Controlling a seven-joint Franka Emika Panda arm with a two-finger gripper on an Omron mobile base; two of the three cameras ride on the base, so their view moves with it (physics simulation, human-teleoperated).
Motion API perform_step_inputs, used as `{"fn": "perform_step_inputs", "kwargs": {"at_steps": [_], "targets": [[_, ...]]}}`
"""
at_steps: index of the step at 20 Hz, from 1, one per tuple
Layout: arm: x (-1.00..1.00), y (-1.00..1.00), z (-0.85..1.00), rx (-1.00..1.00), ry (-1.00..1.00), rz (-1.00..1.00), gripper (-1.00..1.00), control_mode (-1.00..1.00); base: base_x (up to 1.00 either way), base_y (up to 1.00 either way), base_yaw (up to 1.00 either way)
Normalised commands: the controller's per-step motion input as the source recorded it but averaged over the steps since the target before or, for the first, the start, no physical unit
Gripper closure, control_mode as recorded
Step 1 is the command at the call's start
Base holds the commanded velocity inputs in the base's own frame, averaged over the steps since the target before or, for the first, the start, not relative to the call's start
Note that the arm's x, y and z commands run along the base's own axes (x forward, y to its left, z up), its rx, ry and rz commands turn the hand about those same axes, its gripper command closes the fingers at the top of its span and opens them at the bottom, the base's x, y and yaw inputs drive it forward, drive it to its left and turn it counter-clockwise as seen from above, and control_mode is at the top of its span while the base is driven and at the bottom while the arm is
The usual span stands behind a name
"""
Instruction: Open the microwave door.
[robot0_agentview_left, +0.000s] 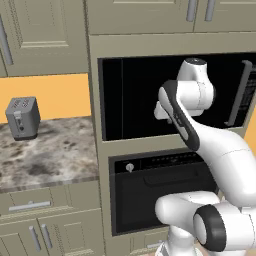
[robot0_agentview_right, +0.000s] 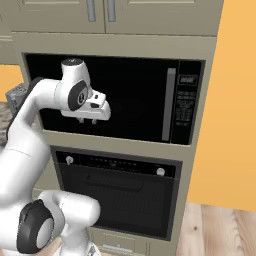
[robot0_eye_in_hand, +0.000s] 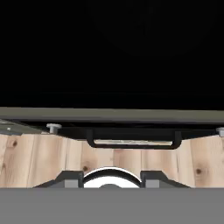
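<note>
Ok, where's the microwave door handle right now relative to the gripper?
The handle is a vertical grey bar at the door's right edge, beside the button panel. The gripper hangs well to its left, before the dark glass.

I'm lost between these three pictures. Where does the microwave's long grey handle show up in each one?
Left base view: the handle stands upright at the far right edge, beyond the arm.
Right base view: it stands right of centre, just left of the button panel.
Hand view: I can't make it out; black glass covers the upper half.
Shared landmark: the oven door below the microwave door.
</note>
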Motion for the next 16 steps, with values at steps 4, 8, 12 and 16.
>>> {"fn": "perform_step_inputs", "kwargs": {"at_steps": [4,8,12,16], "targets": [[-0.26,-0.13,0.0,0.0,-0.11,0.0,-1.0,-1.0,0.0,0.0,0.0],[-0.49,-0.57,-0.04,0.09,-0.34,0.0,-1.0,-1.0,0.0,0.0,0.0],[-0.44,-0.74,0.0,0.11,-0.24,0.0,-1.0,-1.0,0.0,0.0,0.0],[-0.33,-0.7,0.03,0.01,-0.09,0.0,-1.0,-1.0,0.0,0.0,0.0]]}}
